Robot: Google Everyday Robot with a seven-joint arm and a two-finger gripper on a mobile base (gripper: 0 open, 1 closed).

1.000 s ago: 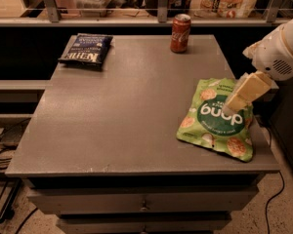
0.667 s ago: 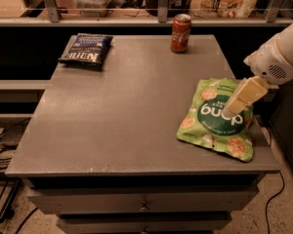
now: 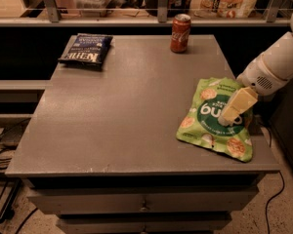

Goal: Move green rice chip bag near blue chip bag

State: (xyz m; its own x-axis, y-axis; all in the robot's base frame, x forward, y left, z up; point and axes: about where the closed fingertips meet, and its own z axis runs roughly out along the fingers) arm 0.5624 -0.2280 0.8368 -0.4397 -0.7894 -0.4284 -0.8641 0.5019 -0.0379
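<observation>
Light green and crinkly, the large rice chip bag (image 3: 206, 112) lies flat directly beneath the cream-coloured two-finger gripper (image 3: 228, 117). The bag shows a dark green circle with white lettering, seen upside down from this view, and round tan chips pictured around it. Its sealed edges are wrinkled. The corner nearest the camera reaches the front edge of the table, below the gripper in the picture.

The gripper slants down from a white, rounded robot arm (image 3: 278, 62) that enters from the picture's right. Its tip is over the dark green circle, on the side of the bag closest to the arm. Whether the tip touches the bag or sits just above it cannot be told. Whether the gripper is wide or narrow cannot be told either.

Both sit on a plain grey rectangular tabletop (image 3: 127, 111) with drawers below.

Well apart from the gripper, across the table toward the far corner on the picture's left, lies a smaller dark navy blue flat chip bag (image 3: 85, 49) with white lettering. A red soda can (image 3: 180, 32) stands upright at the far edge, beyond the gripper and much nearer to it than the blue bag is.
</observation>
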